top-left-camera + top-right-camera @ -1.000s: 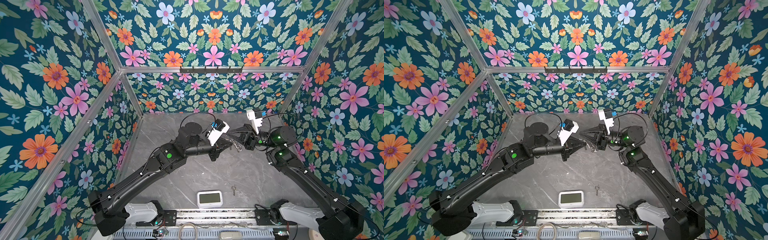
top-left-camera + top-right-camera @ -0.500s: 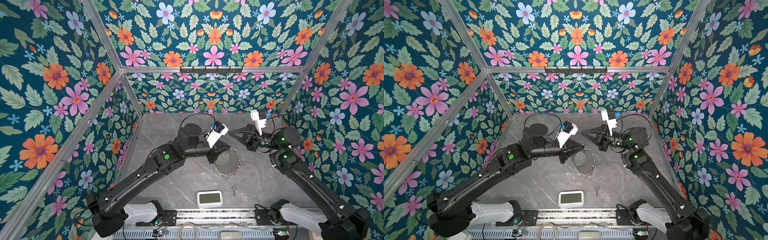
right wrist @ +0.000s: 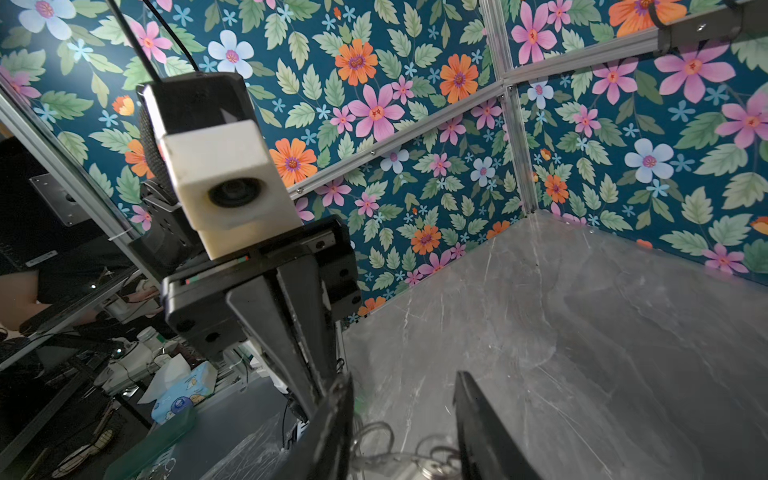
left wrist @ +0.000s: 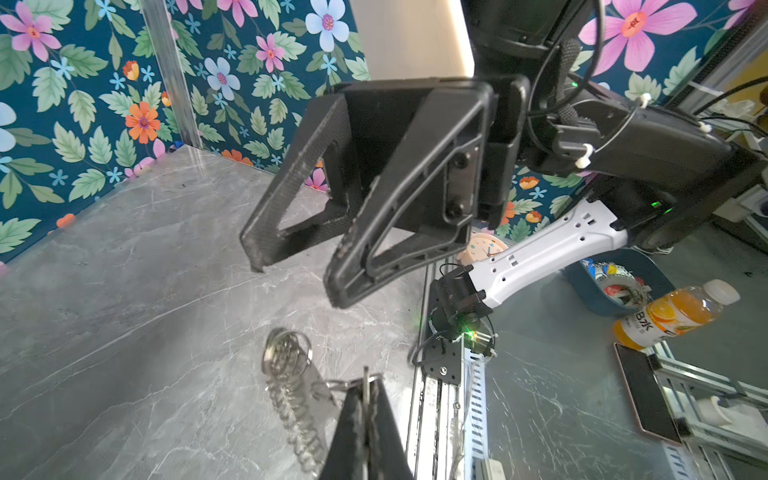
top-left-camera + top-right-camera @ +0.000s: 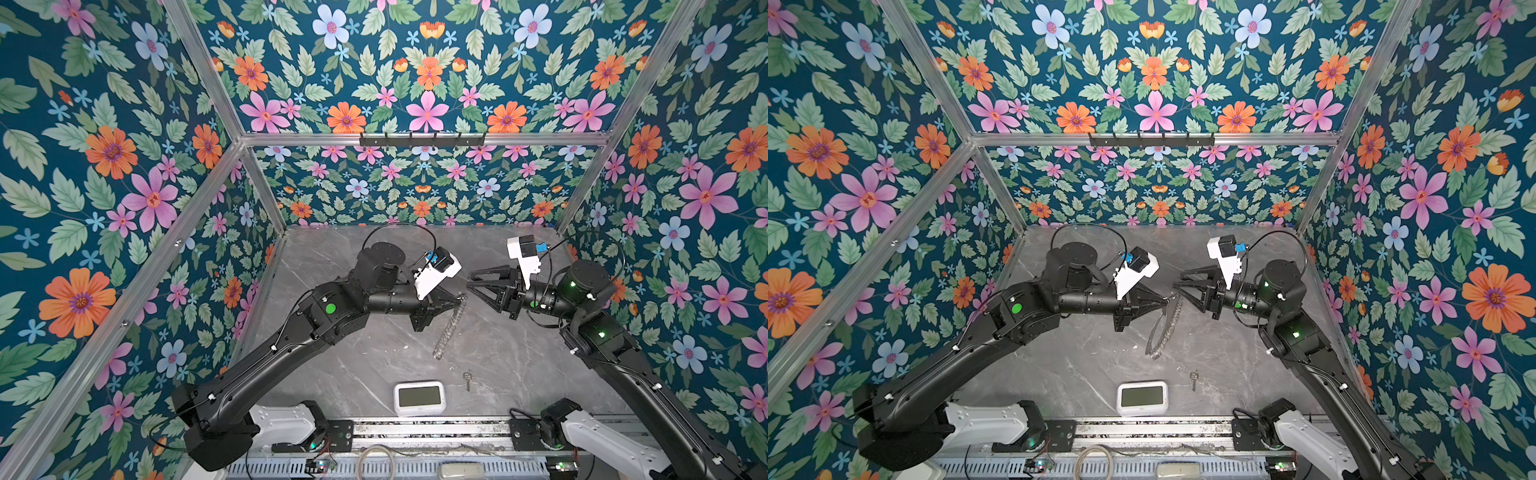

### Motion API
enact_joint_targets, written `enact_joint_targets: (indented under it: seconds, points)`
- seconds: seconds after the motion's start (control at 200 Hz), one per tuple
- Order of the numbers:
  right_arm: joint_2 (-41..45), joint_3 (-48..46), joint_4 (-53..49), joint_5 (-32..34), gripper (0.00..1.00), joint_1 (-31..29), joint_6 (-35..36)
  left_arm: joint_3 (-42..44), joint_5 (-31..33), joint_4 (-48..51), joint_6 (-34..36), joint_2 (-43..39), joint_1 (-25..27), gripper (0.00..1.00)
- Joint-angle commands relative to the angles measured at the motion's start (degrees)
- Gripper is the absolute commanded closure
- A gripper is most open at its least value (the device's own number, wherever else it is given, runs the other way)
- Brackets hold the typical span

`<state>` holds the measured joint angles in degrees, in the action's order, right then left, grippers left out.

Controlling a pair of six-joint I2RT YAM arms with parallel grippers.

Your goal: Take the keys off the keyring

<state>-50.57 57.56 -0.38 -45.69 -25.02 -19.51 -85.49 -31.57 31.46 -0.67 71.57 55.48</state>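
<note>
My left gripper (image 5: 460, 297) (image 4: 368, 384) is shut on a thin silver metal piece at the top of the keyring (image 5: 449, 328) (image 5: 1165, 328). The keyring hangs from it above the table, edge-on, its chain of small rings (image 4: 291, 399) trailing down. Whether that pinched piece is a key I cannot tell. My right gripper (image 5: 469, 281) (image 3: 402, 376) faces it a short way off, open and empty, and the keyring's top rings (image 3: 432, 461) show between its fingers. One small key (image 5: 468, 379) (image 5: 1193, 379) lies loose on the table near the front.
A white clock (image 5: 419, 398) (image 5: 1142, 398) stands at the front edge of the grey marble table (image 5: 365, 365), left of the loose key. Floral walls close in three sides. A black hook rail (image 5: 422, 139) runs along the back frame. Metal rails (image 5: 432, 432) border the front.
A second ago both grippers met at the keyring. The right one drew back and has now opened. The keyring dropped to hang from the left gripper and has turned edge-on.
</note>
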Motion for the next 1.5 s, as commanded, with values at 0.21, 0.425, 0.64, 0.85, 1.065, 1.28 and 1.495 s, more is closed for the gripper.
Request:
enact_joint_targets:
  seconds: [0.21,0.425,0.64,0.85,1.065,1.28,1.495]
  points:
    - [1.87,0.30,-7.31,6.68,0.59,-0.04,5.58,-2.85,-4.78,2.04,2.97,0.40,-0.02,1.00]
    - [2.33,0.36,-9.40,5.91,0.64,-0.08,7.10,-5.10,-3.94,3.43,3.48,1.53,-0.02,1.00]
    - [5.11,-0.75,-10.17,3.34,0.65,-0.19,7.11,-6.77,-1.72,4.12,4.36,2.16,-0.01,1.00]
    - [5.80,-1.03,-11.31,1.51,0.59,-1.41,7.67,-8.13,-1.92,4.66,4.96,2.87,-0.02,1.00]
    - [6.10,-0.96,-11.59,0.03,0.54,-2.67,9.57,-9.76,-3.45,6.30,5.99,3.88,0.02,1.00]
    - [5.31,-0.41,-11.72,-0.32,0.51,-3.17,10.63,-10.82,-4.56,7.21,6.34,4.30,-0.02,1.00]
    - [5.12,-0.43,-12.29,0.21,0.51,-4.34,11.44,-11.58,-4.86,7.99,6.72,4.24,-0.02,1.00]
